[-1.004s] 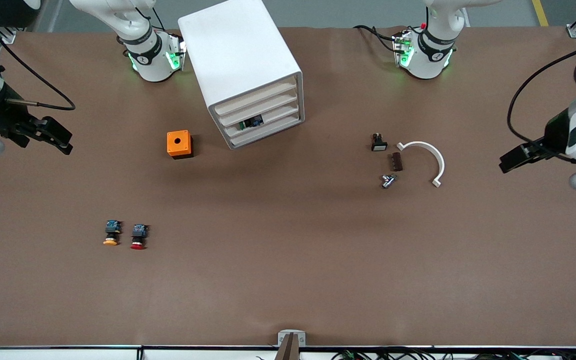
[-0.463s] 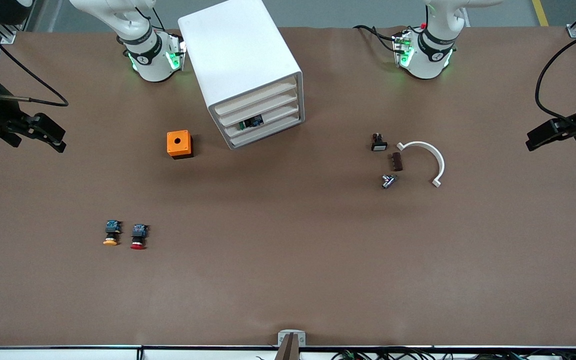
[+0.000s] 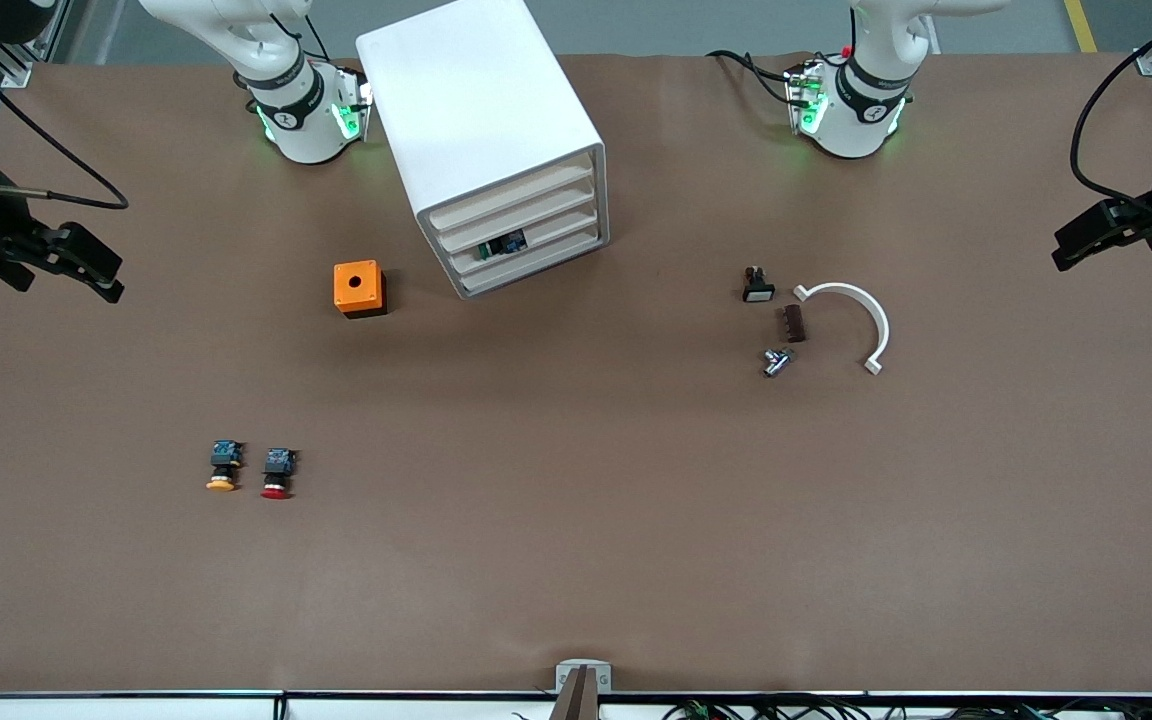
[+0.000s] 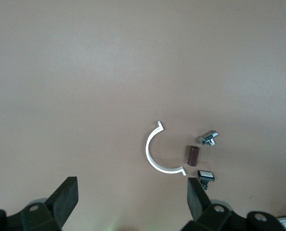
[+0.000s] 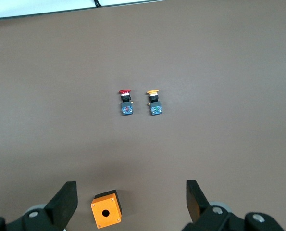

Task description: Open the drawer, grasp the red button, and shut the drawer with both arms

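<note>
We see the right pincer (image 3: pixel 101 272) spread apart at its end of the table (image 3: pixel 576 560), with the red button (image 3: pixel 276 474) nearer the front camera. The cabinet (image 3: pixel 496 150) has its drawer (image 3: pixel 526 222) shut. The left pincer (image 3: pixel 1076 245) hangs apart too.

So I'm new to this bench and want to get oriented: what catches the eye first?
The tall white cabinet with three drawers, standing between the arm bases. Nearer the camera lie an orange box and two small buttons, red-capped and yellow-capped. Toward the left arm's end lies a white curved clip.
</note>
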Robot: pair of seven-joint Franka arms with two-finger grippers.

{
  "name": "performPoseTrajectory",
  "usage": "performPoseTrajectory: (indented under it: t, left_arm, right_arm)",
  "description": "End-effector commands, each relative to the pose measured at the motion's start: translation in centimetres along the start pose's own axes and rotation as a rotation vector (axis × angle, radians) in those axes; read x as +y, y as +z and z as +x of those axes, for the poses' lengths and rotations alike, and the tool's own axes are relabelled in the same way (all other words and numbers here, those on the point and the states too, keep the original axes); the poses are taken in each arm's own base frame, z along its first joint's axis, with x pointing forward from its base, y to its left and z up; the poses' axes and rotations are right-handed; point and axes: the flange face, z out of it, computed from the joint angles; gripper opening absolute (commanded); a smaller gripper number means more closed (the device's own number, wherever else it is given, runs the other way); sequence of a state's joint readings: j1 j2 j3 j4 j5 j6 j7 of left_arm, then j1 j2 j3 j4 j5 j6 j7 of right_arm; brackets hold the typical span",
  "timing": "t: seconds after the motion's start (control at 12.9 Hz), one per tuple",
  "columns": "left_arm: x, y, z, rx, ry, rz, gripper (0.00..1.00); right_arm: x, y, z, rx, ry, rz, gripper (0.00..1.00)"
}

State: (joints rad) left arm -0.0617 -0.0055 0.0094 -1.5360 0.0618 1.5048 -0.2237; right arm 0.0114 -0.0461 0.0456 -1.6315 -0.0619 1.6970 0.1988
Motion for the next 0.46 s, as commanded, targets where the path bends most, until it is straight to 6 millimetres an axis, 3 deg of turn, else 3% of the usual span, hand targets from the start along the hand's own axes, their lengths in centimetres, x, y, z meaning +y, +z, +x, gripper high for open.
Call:
performPoseTrajectory:
  t: [0.0,0.39]
  left_arm:
    - [0.0,0.2,-0.6,0.004,0.020,-0.022,1.00]
    - [0.3,-0.1,-1.2,0.007,0.032,-0.024,1.00]
  right_arm:
    - [1.0,-0.3,-0.4,-0.003,-0.019,0.010,1.00]
    - [1.1,-1.4,-0.2,0.015,-0.022,0.014,1.00]
